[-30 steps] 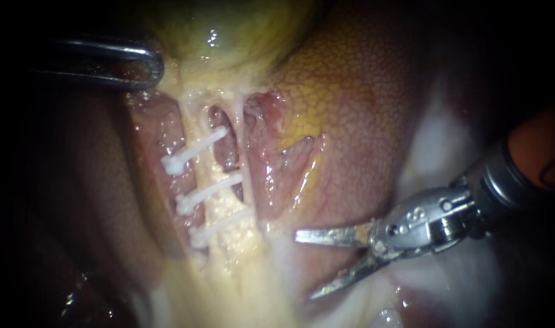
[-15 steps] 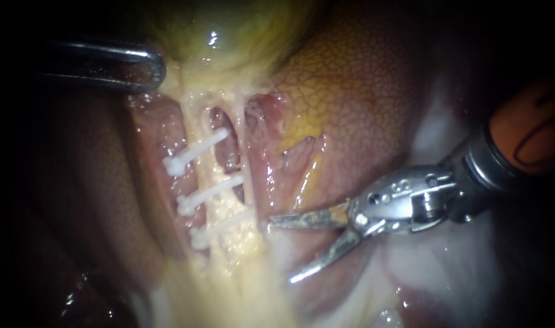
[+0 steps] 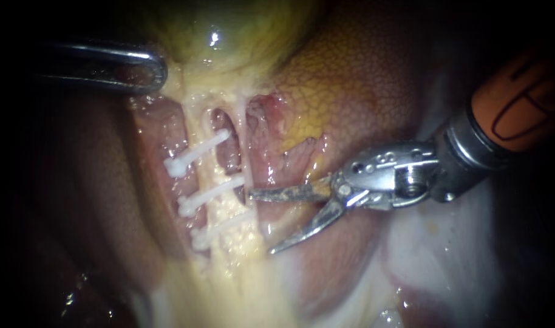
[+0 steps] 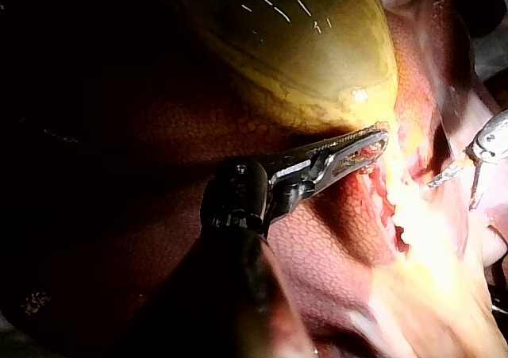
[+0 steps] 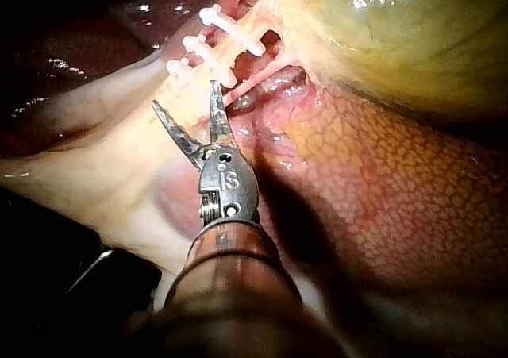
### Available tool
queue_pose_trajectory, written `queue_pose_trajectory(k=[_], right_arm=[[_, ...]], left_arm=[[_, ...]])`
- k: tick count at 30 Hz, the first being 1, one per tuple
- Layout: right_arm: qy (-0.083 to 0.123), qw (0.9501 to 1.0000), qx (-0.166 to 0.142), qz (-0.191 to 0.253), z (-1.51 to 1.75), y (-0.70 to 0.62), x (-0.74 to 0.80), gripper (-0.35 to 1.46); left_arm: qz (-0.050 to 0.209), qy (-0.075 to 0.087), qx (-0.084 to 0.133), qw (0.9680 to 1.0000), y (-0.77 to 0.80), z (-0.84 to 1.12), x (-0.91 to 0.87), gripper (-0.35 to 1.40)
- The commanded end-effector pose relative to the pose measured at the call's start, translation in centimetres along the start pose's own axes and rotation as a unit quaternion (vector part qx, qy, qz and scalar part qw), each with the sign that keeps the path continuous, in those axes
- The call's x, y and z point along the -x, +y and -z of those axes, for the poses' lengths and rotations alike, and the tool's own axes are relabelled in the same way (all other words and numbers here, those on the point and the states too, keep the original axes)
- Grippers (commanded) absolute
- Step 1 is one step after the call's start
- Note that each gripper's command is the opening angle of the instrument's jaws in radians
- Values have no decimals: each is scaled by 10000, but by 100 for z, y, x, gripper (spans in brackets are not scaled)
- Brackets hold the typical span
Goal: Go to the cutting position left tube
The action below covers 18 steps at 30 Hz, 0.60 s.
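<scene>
**Entry: scissor approach to the clipped left tube — blades open, tube not yet between them**

- Right instrument (image 3: 260,223): comes in from the right and ends in two narrow blades. The blades stand well apart with nothing between them, presumably so they can pass one to each side of a tube. The upper blade's tip lies just beside the outer ends of the clips, about level with the middle one. The lower blade points past the lowest clip, over pale tissue.
- Left tube (image 3: 197,124): the task's thing, a pale yellow strand running down from the gallbladder (image 3: 229,30), left of a dark window in the tissue. It is apart from both blades.
- Clips (image 3: 207,193): three, white, set slantwise across the left tube one below another. The gaps between them look like the intended cutting place.
- Right tube (image 3: 240,140): a thinner strand on the far side of the window. It stands between the blades and the left tube, so it is the likeliest thing to be nicked.
- Left instrument (image 3: 153,70): its jaws are clamped on the gallbladder's lower edge. This pull seems to draw both tubes taut and separate.
- Liver (image 3: 350,91): a mottled bed beneath and to the right.
- Judgement: approach nearly complete — the blades must yet advance across to the left tube.
</scene>
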Motion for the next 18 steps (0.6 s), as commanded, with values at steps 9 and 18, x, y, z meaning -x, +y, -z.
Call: queue_pose_trajectory(k=[9, 18], right_arm=[[153, 9998, -20, -102, -2, 24, 0, 128], [161, 9997, -68, -183, -13, 41, -1, 128]], left_arm=[[0, 0, 2, 10000, 0, 0, 0, -35], [0, 0, 2, 10000, 0, 0, 0, -35]])
